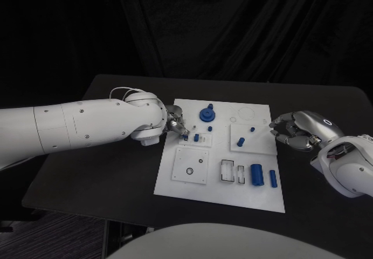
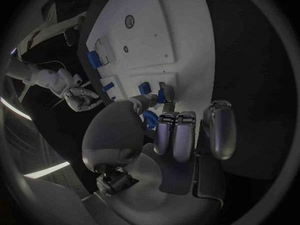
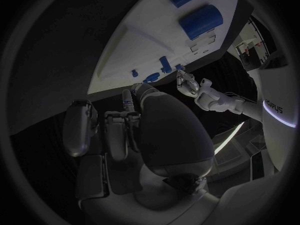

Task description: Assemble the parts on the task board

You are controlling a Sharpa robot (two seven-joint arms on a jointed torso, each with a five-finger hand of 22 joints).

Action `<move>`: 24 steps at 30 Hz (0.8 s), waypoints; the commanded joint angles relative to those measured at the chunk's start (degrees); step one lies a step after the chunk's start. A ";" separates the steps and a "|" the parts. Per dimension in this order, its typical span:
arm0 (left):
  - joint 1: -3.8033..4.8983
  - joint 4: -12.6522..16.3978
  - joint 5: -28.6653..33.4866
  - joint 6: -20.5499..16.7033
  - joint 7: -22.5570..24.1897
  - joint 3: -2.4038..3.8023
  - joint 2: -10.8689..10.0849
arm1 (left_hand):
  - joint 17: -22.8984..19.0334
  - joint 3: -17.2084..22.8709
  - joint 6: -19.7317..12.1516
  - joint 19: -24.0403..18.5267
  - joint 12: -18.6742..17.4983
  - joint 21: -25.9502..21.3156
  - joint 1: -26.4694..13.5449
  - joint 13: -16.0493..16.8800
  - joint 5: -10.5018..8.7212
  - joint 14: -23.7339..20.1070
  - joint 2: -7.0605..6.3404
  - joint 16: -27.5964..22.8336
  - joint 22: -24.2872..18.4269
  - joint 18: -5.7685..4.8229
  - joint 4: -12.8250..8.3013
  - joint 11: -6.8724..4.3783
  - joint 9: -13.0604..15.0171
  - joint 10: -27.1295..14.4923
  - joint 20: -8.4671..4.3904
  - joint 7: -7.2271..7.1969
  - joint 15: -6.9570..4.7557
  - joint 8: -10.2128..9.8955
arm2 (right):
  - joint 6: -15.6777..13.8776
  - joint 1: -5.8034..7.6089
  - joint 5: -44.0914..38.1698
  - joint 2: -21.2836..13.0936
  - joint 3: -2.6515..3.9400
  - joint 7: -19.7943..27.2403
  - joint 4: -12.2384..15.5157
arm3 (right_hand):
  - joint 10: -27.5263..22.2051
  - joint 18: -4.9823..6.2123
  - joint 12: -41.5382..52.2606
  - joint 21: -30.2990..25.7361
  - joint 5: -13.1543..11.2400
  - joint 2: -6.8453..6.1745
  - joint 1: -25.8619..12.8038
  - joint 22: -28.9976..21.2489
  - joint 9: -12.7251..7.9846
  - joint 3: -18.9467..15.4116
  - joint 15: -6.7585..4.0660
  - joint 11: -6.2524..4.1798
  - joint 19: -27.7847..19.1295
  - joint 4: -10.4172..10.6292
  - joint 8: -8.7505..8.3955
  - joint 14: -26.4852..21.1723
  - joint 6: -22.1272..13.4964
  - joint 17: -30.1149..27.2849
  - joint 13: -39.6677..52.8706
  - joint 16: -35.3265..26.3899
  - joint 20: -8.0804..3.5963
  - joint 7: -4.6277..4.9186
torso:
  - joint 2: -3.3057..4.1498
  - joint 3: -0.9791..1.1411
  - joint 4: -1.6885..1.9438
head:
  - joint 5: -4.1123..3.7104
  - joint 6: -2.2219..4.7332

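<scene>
The white task board (image 1: 225, 190) lies mid-table. My left hand (image 1: 175, 122) is at its left edge, thumb and a fingertip pinching a small blue part (image 1: 185, 137) above the board; the left wrist view shows that part (image 2: 162, 98) at the fingertips, the other fingers (image 2: 176, 135) curled. My right hand (image 1: 296, 130) hovers by the board's right edge with fingers curled in on nothing. A round blue knob (image 1: 207, 114) stands near the far edge. Two blue cylinders (image 1: 264, 176) lie at the near right, also seen in the right wrist view (image 3: 200, 21).
Small blue pegs (image 1: 241, 142) stand on a raised square plate (image 1: 250, 148) of the board. Another square plate with a black ring (image 1: 190, 171) sits at the near left. Slots (image 1: 228, 170) lie beside the cylinders. Black tabletop (image 1: 109, 178) surrounds the board.
</scene>
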 commanded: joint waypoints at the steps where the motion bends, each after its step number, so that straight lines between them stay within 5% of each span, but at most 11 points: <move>1: -0.32 0.07 0.15 0.55 0.67 0.04 0.03 | 15.10 1.32 -0.25 -0.10 0.20 -0.39 -1.03 14.96 -0.32 5.95 0.21 0.14 11.04 0.42 -1.31 -0.33 0.02 6.06 -0.22 -0.09 -0.33 0.08 | -0.12 0.04 -0.17 -0.10 0.02 -0.75 0.13 | 3.32 0.14 -0.26 -0.22 0.20 0.22 -0.18 10.74 -0.05 0.42 0.52 0.37 0.15 0.00 -0.20 5.65 0.25 14.07 11.42 -0.15 0.13 0.14 | 0.03 0.01 -0.07 | 0.00 0.00; 24: -1.66 0.70 0.15 1.89 0.15 0.04 -0.61 | 15.10 1.12 -0.24 -0.28 0.20 -0.77 -1.94 14.96 0.12 5.95 0.49 0.14 10.94 0.49 -1.01 -0.24 -0.03 6.06 -0.17 -0.01 -0.25 -0.01 | 0.15 0.04 -0.17 -0.33 0.02 -0.89 0.24 | 3.31 0.14 -0.27 -0.26 0.20 0.19 -0.23 10.73 -0.09 0.42 0.53 0.37 0.13 0.03 -0.20 5.64 0.30 14.06 11.41 -0.16 0.14 0.14 | 0.16 -0.05 0.04 | -0.14 0.00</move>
